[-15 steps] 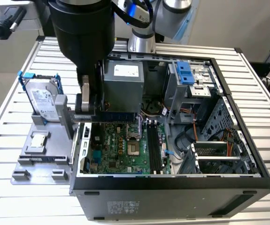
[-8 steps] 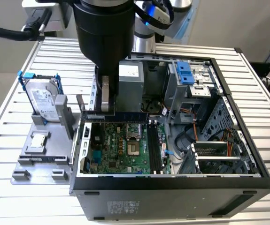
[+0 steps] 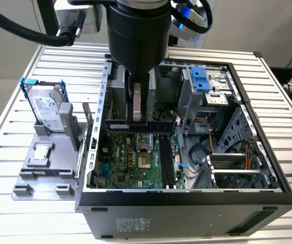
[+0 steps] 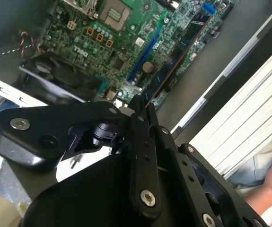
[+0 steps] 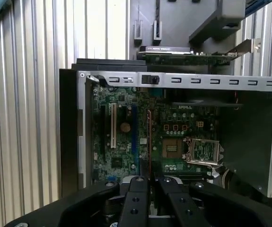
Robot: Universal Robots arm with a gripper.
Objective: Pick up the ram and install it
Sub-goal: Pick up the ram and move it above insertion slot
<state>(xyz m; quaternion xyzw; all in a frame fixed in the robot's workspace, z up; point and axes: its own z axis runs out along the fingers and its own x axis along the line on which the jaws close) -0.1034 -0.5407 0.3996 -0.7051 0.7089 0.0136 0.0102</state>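
While the gripper (image 5: 149, 182) was clamped on the ram (image 3: 140, 125) at mid-length, pinching its flat faces, the stick hung on edge above the motherboard (image 3: 130, 157) inside the open computer case (image 3: 186, 203). It looked light, stiff and thin, probably fragile at chips and contacts. Farther off, a hard drive (image 3: 46, 107) sat outside the case.

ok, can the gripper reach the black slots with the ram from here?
Probably: the case is open, nothing blocks the slots. But the gripper holds the ram crosswise to them in the exterior view, so not straight down.
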